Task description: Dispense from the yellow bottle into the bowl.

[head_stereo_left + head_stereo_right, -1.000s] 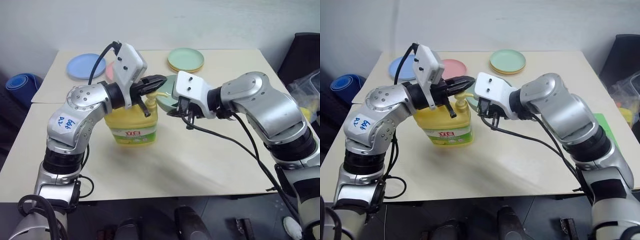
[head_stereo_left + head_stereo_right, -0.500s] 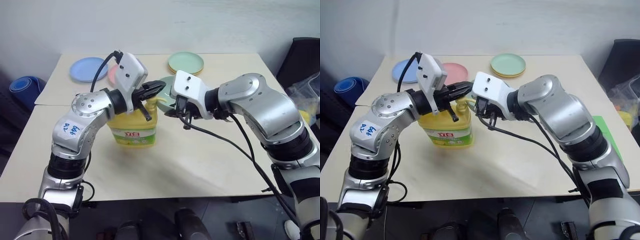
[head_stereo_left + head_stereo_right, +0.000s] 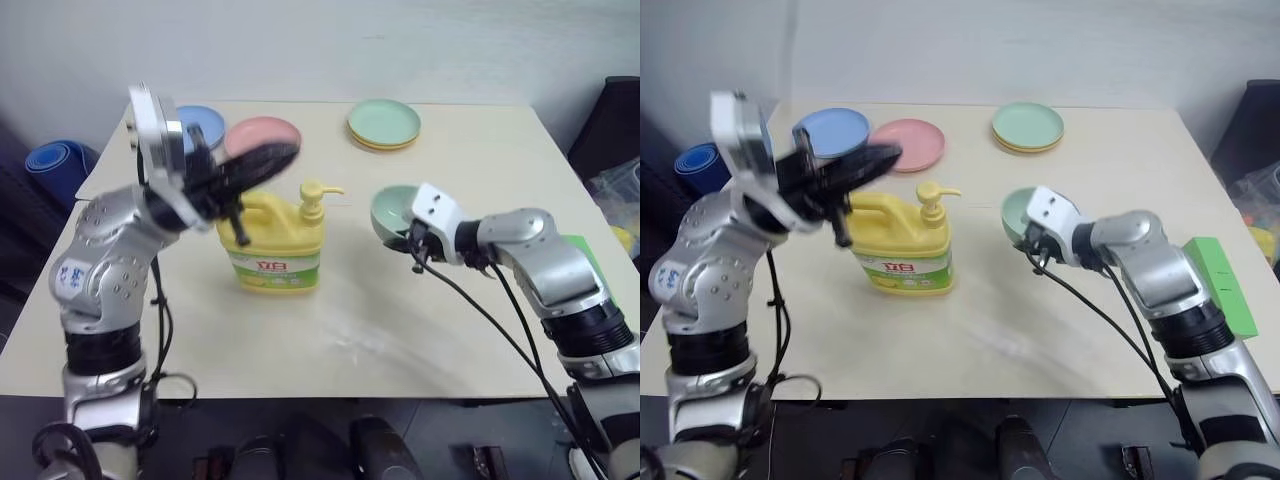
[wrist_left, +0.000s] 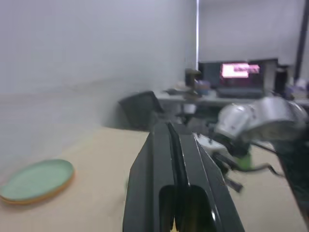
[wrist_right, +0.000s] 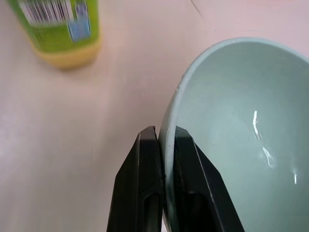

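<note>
The yellow bottle [image 3: 275, 245] stands upright mid-table, its pump [image 3: 314, 190] free, spout pointing right. My left gripper [image 3: 285, 155] is shut and empty, held in the air above and left of the pump. Right of the bottle and apart from it, the pale green bowl [image 3: 390, 208] is tilted low over the table. In the right wrist view my right gripper [image 5: 166, 137] is shut on the bowl's [image 5: 241, 121] rim, one finger inside and one outside. I cannot tell whether the bowl touches the table.
A blue plate [image 3: 195, 125] and a pink plate [image 3: 262, 135] lie at the back left. Green plates stacked on a yellow one [image 3: 385, 122] sit at the back centre. A green box [image 3: 1220, 285] lies at the table's right edge. A cable trails from the right wrist.
Both grippers have drawn away from the pump. The left one swung up and to the left; the right one carried the bowl right and down. The camera view shifted too.
</note>
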You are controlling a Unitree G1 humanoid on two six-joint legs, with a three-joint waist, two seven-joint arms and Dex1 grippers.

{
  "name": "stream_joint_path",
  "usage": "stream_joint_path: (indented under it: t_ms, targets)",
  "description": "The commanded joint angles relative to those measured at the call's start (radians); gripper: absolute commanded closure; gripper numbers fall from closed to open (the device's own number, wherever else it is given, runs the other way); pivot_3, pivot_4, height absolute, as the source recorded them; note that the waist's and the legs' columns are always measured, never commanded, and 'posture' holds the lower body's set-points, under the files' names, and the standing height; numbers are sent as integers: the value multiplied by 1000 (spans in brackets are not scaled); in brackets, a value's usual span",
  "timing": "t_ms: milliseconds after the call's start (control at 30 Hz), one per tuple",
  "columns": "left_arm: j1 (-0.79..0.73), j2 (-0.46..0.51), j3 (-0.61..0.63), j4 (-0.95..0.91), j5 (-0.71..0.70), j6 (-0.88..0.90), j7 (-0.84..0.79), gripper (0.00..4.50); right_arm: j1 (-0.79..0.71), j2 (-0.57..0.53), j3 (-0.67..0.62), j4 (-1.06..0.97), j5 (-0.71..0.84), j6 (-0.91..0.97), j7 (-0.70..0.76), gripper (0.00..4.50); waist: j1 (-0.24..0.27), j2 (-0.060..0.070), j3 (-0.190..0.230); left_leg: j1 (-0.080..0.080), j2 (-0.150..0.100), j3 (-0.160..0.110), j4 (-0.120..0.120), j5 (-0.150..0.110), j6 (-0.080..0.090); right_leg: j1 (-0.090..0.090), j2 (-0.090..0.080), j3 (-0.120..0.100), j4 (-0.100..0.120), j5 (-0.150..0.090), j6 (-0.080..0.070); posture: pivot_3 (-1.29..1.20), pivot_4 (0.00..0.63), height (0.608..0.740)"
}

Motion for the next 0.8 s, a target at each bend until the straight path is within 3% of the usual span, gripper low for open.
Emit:
stream_joint_path:
  t_ms: [33,133,267,367,467,567,667,800]
  targets:
    - [154,69,-42,-34,101,-144,-133,4465,36,4,-30,70,-45,-159,-11,4500,-5,1,3,0,-1,0,0,0,0,0,0,0,0,0,0,0,150,740]
    - [297,44,-50,-43,152,-249,-122,4465,99,35,-72,126,-50,-236,-53,4500,3,1,7,0,4,0,1,0,0,0,-1,1,0,0,0,0,150,740]
    - [402,22,-50,-19,180,-293,-101,4500,164,49,-128,113,-25,-318,-51,3227,16,2,8,1,5,1,2,0,0,0,-1,2,-1,0,0,0,150,740]
    - [463,27,-45,14,199,-294,-90,3858,241,28,-200,42,30,-321,-32,2170,32,2,8,1,4,1,3,0,0,0,-2,2,-1,0,0,0,150,740]
    - [489,24,-27,86,243,-325,-48,2945,379,12,-313,-81,161,-254,17,1106,48,2,8,1,4,0,2,0,0,1,-2,2,-1,0,0,0,150,740]
    - [542,36,-19,138,282,-411,-61,2029,546,22,-404,-164,227,-385,81,81,62,2,8,1,4,0,2,0,0,1,-1,1,-2,0,0,0,150,740]
    - [609,33,-5,191,333,-560,-70,1153,728,25,-441,-203,224,-538,144,0,67,2,8,2,4,3,1,0,0,2,-1,2,-4,0,0,0,150,740]
    - [673,20,17,223,354,-636,-33,1153,836,30,-442,-162,161,-768,181,0,68,1,9,4,0,8,1,0,0,4,-1,4,-6,0,0,0,150,740]
